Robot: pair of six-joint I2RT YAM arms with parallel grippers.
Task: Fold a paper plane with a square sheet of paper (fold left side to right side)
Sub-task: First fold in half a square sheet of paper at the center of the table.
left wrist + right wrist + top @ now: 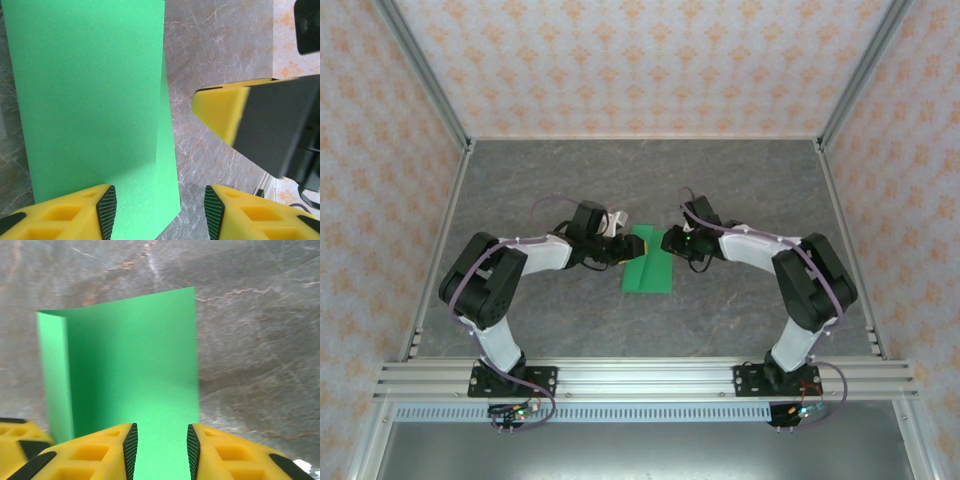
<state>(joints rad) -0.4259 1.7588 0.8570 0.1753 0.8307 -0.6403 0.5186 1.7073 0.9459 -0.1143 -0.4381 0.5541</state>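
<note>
- Green paper (648,274) is sitting near the middle of the grey table (750,190), between the two arms. From above it is showing as a tall narrow shape, longer near-to-far than left-to-right.
- Its far end is looking darker than its near end. I cannot tell from overhead whether that part is lifting off the surface.
- Left claw (620,251) is reaching in from the left and sitting at the paper's far left edge.
- Right claw (670,241) is reaching in from the right and sitting at the far right edge. The two claws are facing each other, close together, with the paper's far end between them.
- Left wrist view: the left claw (160,214) is standing spread, with a wide gap between its pads. One pad is overlapping the paper (95,100); whether it is touching is not clear. A second layer is peeking out along one long edge of the top layer. A yellow finger (220,111) of the right claw is hanging just beside the paper.
- Right wrist view: the right claw (161,446) is standing partly spread, with a narrow gap. The paper (135,370) is showing flat through that gap and is not nipped. A slim strip along one side is turning up at a crease.
- Patterned walls (640,60) are enclosing the table on three sides.
</note>
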